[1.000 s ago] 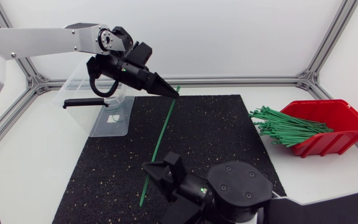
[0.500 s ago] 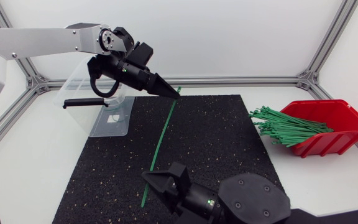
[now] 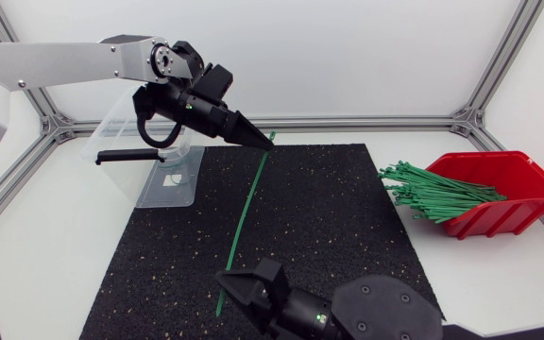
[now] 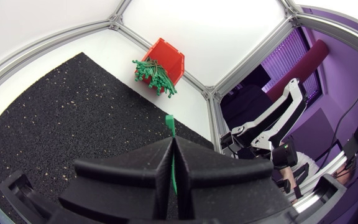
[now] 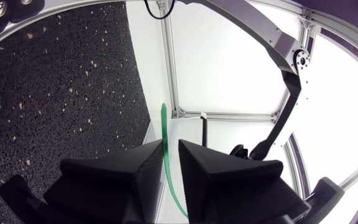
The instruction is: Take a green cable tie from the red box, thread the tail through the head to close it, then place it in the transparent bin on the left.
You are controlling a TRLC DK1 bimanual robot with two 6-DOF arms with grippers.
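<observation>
Green cable tie [image 3: 244, 212] runs in the head view as one straight line over the black mat [image 3: 348, 217], from the left jaws at the mat's far edge down to the right jaws at its near edge. The left jaws are pinched tight on its far end. The transparent bin [image 3: 149, 156] stands on the counter [image 3: 55, 246] to the left of the left jaws; the red box [image 3: 503, 189], with spare ties [image 3: 433, 192] spilling over its lip, sits well apart at the right.

In the left wrist view, the left jaws meet with no gap, the green cable tie [image 4: 170, 124] clamped in the seam and its tip poking out ahead.

In the right wrist view, the right jaws stand a narrow slit apart; the green cable tie [image 5: 165, 134] runs through that slit, close against one side only.
</observation>
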